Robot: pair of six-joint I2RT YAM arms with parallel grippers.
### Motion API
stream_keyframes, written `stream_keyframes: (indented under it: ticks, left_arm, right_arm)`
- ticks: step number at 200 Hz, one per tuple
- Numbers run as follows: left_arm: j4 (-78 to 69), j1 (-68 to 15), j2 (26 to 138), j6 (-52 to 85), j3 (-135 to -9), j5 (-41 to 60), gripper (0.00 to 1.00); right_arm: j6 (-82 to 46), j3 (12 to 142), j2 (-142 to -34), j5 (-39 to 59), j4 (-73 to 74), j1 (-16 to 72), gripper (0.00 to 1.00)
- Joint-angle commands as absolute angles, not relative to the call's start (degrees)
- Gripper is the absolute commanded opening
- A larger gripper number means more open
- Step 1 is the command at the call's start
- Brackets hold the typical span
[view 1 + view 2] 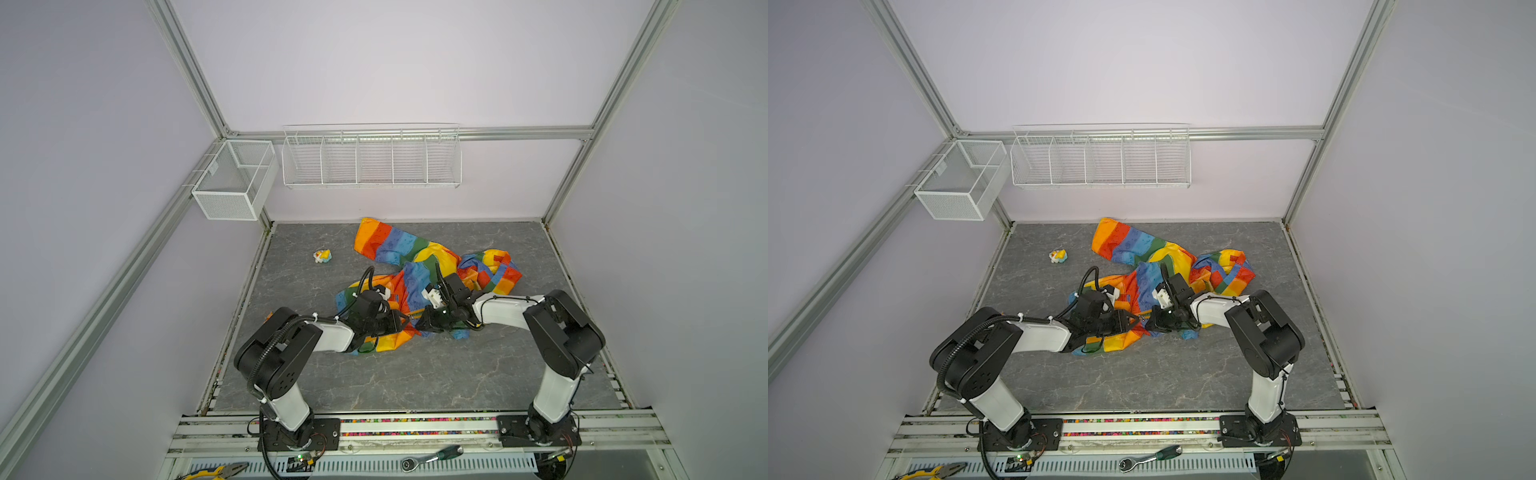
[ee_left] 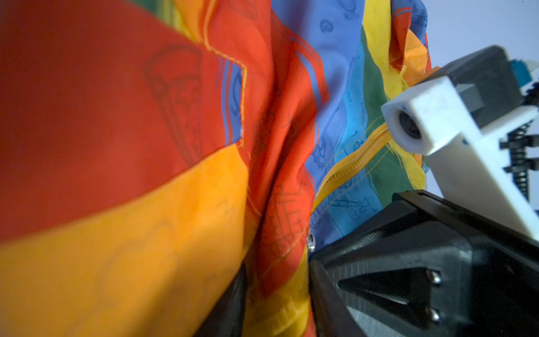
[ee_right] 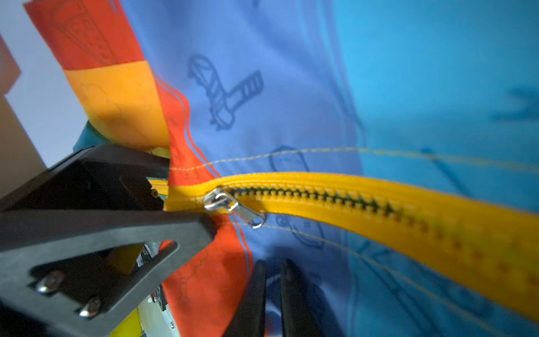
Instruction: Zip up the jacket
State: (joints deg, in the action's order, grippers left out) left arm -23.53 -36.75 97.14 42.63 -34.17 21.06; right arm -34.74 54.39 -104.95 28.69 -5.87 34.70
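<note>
Jacket: the rainbow-striped jacket [image 1: 415,266] lies crumpled on the middle and back of the worktop, one sleeve stretched toward the back wall and its near edge bunched between the two arms.
Zipper: the orange-yellow zipper [image 3: 350,201] runs across the blue stripe. In the right wrist view its two rows of teeth lie together in a zigzag line along the stretch in view.
Slider: the silver slider [image 3: 221,201] sits near the end of the tape, its pull tab hanging over the lower edge of the tape.
Left hand: the left hand [image 1: 405,319] is at the jacket's near edge, jaws partly apart. The end of the zipper tape and a fold of red and yellow fabric lie between them. I cannot tell whether they press on the fabric.
Right hand: the right hand [image 3: 272,262] faces the left one, tip almost to tip, just beside the slider. It is narrow, with only a slit between its fingers. I cannot tell whether any fabric is caught in it.
Worktop: the grey marbled worktop [image 1: 374,374] carries the jacket.
Toy: a small yellow, white and blue toy [image 1: 322,255] lies left of the jacket, apart from it.
Back wall: a white wire rack hangs there, and a white mesh basket [image 1: 232,183] hangs on the left wall.
Front rail: pliers [image 1: 216,471] and a ratchet tool [image 1: 432,457] lie in front of the arm bases.
</note>
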Motion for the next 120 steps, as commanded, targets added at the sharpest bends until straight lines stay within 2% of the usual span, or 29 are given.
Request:
stream_keyframes:
  ticks: [1,31,94,103,120]
  left_arm:
    - [-21.62,-35.75,97.82,44.82,-31.57,21.33,0.39]
    - [-24.02,-35.65,98.16,45.76,-31.27,22.70,0.44]
    - [-23.56,-35.65,100.89,46.48,-33.90,23.34,0.44]
    - [-23.55,-35.60,101.11,46.58,-34.14,22.97,0.42]
    - [-23.45,-35.60,101.34,46.93,-34.79,22.80,0.30]
  right_arm:
    - [-34.97,53.43,-105.72,28.13,-4.85,34.78,0.15]
    - [-35.20,53.39,-106.17,28.30,-4.40,34.80,0.14]
    - [-35.17,53.21,-106.61,28.30,-4.04,34.80,0.14]
    - [-35.20,53.18,-106.61,28.30,-4.04,34.79,0.14]
    - [-35.08,53.08,-106.63,28.22,-3.97,34.79,0.14]
